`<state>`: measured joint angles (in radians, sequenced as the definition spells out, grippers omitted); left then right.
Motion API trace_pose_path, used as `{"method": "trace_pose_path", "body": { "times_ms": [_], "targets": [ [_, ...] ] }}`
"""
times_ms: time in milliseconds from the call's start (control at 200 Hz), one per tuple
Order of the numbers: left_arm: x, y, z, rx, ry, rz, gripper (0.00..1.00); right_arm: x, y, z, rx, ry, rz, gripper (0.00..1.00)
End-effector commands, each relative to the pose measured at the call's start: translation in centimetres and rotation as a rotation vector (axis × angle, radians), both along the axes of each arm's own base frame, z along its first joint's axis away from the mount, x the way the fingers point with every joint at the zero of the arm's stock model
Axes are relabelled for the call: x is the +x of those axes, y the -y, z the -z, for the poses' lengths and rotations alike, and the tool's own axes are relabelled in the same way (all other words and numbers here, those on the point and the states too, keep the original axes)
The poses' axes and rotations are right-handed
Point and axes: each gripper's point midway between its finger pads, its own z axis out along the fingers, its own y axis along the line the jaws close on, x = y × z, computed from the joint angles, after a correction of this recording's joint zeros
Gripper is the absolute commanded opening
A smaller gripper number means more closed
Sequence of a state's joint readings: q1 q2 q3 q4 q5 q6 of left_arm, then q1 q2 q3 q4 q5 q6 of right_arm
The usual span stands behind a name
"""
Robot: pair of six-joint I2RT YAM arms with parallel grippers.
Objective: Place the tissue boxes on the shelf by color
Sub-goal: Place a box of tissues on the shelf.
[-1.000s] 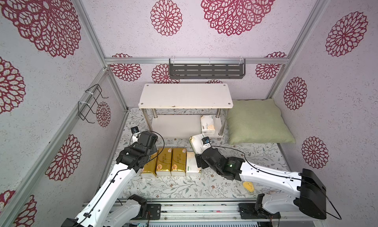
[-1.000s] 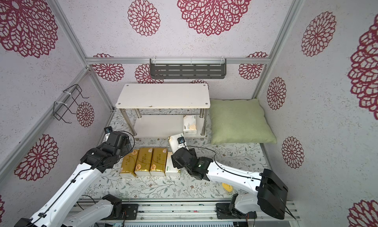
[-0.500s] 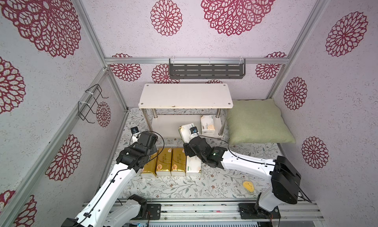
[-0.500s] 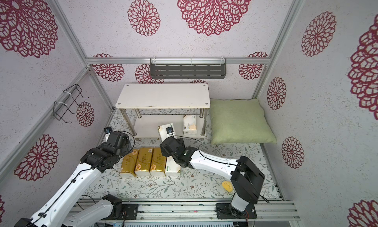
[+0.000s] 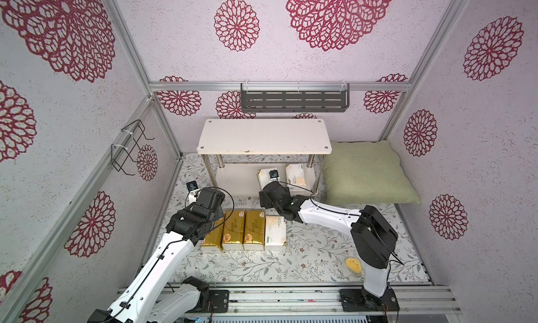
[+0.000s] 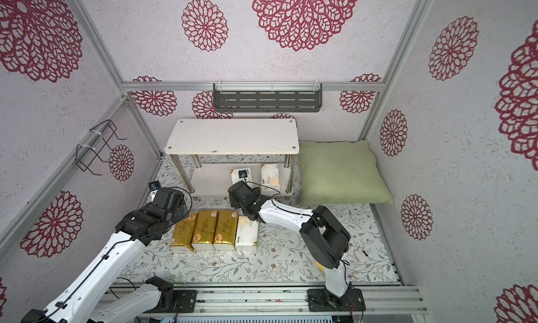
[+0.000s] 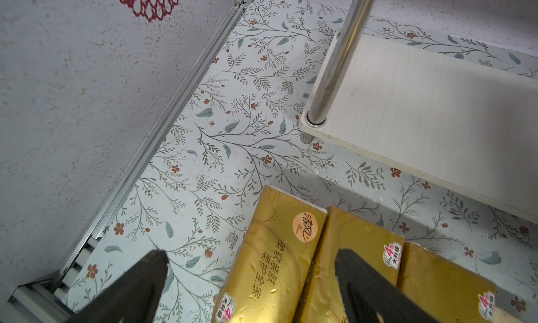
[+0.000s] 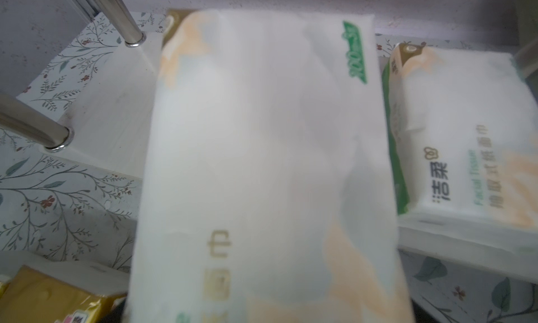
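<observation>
**Tissue packs and shelf: stock by position**

**Right end effector** (image 5: pixel 268 181): closed on a white tissue pack (image 8: pixel 262 161), which hides the fingers. The pack is held over the lower board (image 5: pixel 237 179) of the white shelf (image 5: pixel 263 138), towards its right half. Whether it touches the board cannot be told.

**Same board:** a second white pack (image 5: pixel 295 176) lies just beside the held one, by the right front leg.

**Left end effector** (image 7: pixel 250 259): jaws spread wide and holding nothing, poised above the leftmost gold pack (image 7: pixel 270 263).

**Worktop** (image 5: pixel 305 248), floral print, in front of the shelf:
- The leftmost gold pack, middle gold pack (image 5: pixel 233 230) and rightmost gold pack (image 5: pixel 254 228) lie side by side, touching.
- A third white pack (image 5: pixel 275 231) lies against the right end of that row.

**Elsewhere:**
- A green pillow (image 5: pixel 364 173) lies just right of the shelf.
- A small yellow item (image 5: pixel 353 264) sits near the right arm's base.
</observation>
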<state>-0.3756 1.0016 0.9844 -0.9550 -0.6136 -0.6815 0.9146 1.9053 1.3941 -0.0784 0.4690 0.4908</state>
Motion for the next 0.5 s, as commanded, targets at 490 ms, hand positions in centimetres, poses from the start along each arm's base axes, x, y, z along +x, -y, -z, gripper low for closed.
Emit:
{"method": "trace_pose_path", "body": {
  "times_ms": [490],
  "targets": [
    [0.0, 0.3, 0.4, -0.001, -0.005, 0.01, 0.97, 5.7, -0.5, -0.9, 0.034, 0.045, 0.129, 0.86]
  ]
}}
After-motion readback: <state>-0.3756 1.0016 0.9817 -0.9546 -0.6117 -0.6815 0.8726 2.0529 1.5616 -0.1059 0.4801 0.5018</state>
